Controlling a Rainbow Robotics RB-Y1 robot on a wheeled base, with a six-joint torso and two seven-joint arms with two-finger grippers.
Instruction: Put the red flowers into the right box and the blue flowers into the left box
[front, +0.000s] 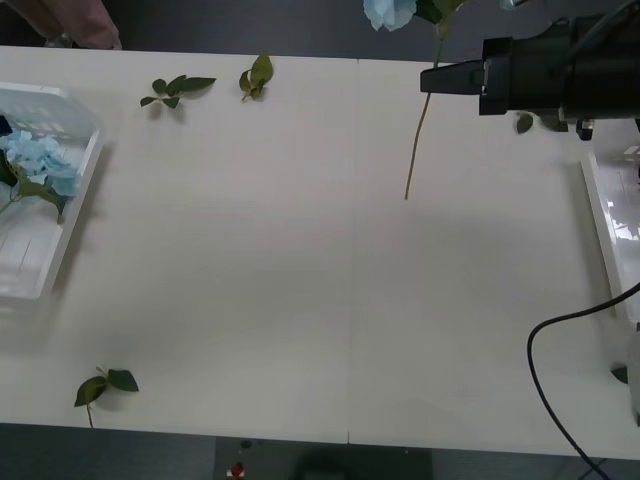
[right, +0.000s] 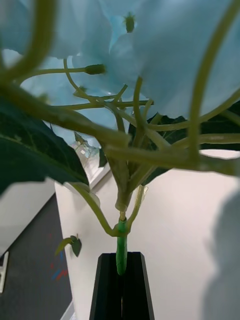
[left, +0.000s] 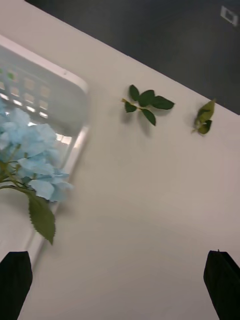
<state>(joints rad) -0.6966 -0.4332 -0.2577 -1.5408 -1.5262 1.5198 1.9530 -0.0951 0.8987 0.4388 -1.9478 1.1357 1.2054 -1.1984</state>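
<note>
My right gripper (front: 432, 78), with black fingers, is shut on the thin green stem of a blue flower (front: 388, 12) above the table's far right part. The bloom is at the top edge and the stem's end hangs down over the table. In the right wrist view the shut gripper (right: 121, 260) pinches the stem below the pale blue flower (right: 150, 45). Another blue flower (front: 40, 162) lies in the left box (front: 92, 150). Beside that box (left: 75, 82) and its blue flower (left: 35, 160), my left gripper (left: 117, 256) hangs open over bare table. The right box (front: 606, 215) sits at the right edge. The red flowers are out of view.
Loose green leaf sprigs lie at the table's far side (front: 178, 88) (front: 256, 75) and near its front left corner (front: 103, 385). A black cable (front: 556, 340) loops over the front right of the table. The table's wide middle is bare.
</note>
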